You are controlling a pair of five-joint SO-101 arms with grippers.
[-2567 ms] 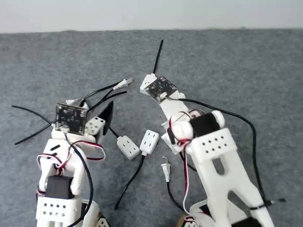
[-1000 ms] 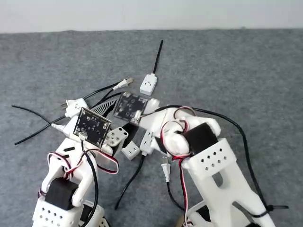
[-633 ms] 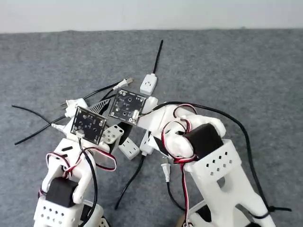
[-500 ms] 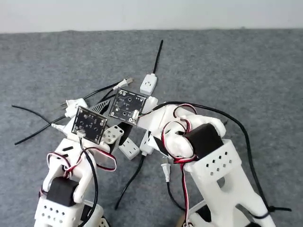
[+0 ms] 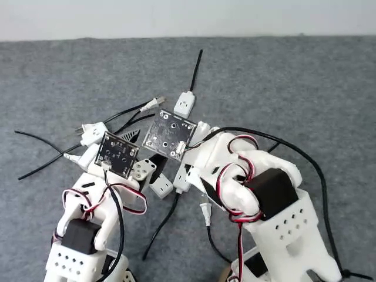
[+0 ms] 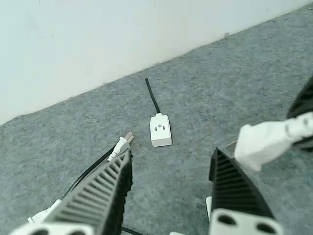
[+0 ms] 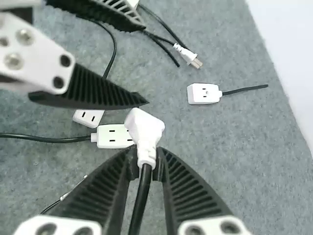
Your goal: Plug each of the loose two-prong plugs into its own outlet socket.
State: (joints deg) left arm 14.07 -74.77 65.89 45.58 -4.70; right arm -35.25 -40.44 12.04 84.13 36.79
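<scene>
My right gripper (image 7: 145, 155) is shut on a white two-prong plug (image 7: 145, 128) with a black cord, held well above a white outlet socket (image 7: 112, 136). A second socket (image 7: 88, 117) lies beside it, and both show in the high view (image 5: 184, 176) (image 5: 161, 185). A third socket (image 5: 184, 104) (image 6: 160, 130) lies farther back, with a loose plug (image 5: 155, 103) (image 6: 123, 144) near it. My left gripper (image 6: 171, 156) hangs open over the carpet, close beside the held plug (image 6: 266, 139). Two more loose plugs (image 5: 94, 133) (image 5: 205, 211) lie on the carpet.
Black cords (image 5: 41, 154) trail over the grey carpet (image 5: 305, 94) left of the arms. The two wrists crowd together mid-table, the left gripper's fingers (image 7: 90, 90) right beside the held plug. A pale wall (image 5: 188, 17) borders the far edge.
The right arm rose and moved a little left near the middle pair of sockets with the plug in its gripper. The left wrist moved in beside it. In the last half second both shifted only slightly.
</scene>
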